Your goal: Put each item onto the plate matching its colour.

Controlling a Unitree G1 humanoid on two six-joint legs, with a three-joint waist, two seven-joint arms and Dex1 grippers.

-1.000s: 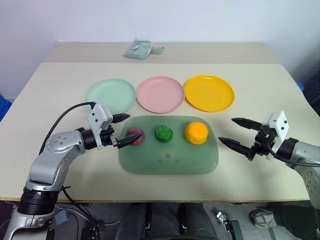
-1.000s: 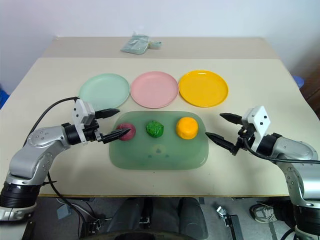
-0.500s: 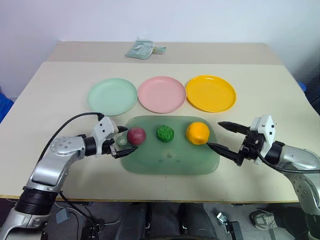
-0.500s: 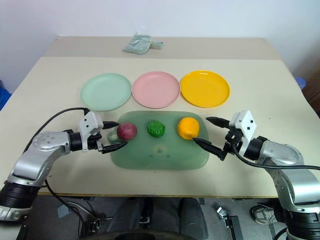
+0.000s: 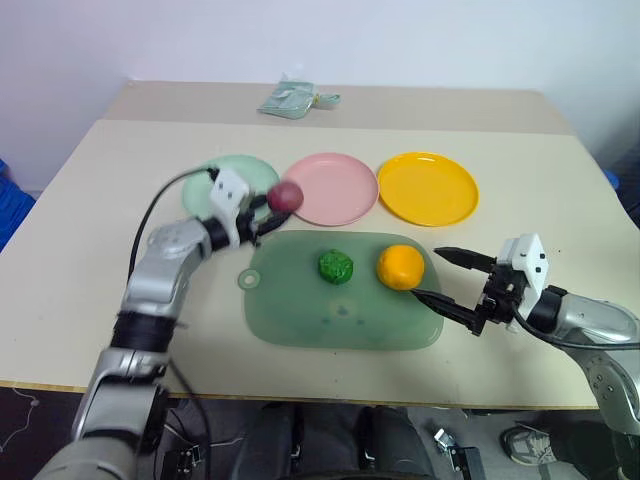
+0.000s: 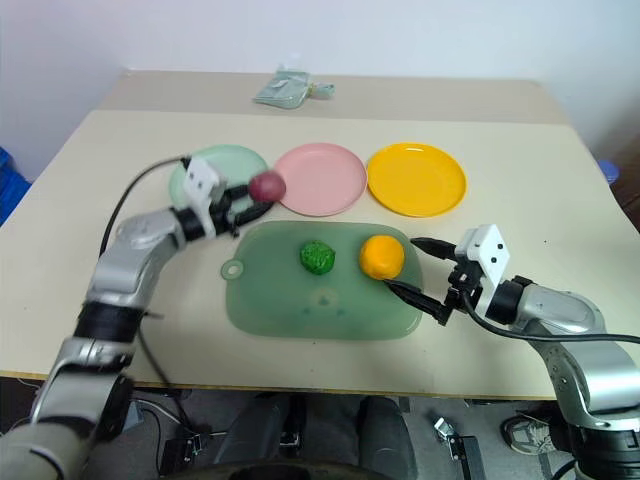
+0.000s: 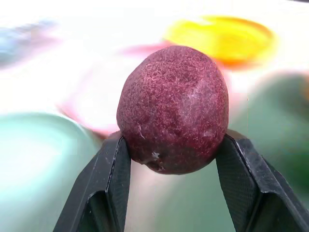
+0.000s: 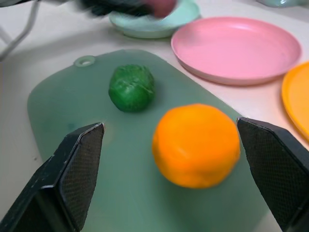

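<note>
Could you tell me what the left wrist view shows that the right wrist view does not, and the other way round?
Left wrist view alone: the maroon item seen close, pinched between the left gripper's fingers.
Right wrist view alone: the orange item between the right gripper's open fingers, the green item beyond it, both on the green board.
Both: the pink plate, mint plate and yellow plate.

Plain white wall (image 5: 320,40) behind, evenly lit. Two beige matte tabletops: a near, wide rectangular table (image 5: 90,270) and a second one (image 5: 440,105) butted against its far edge, seam visible. Dark floor (image 5: 330,440) below the front edge. Blue object (image 5: 12,200) at the left margin, cannot identify.
</note>
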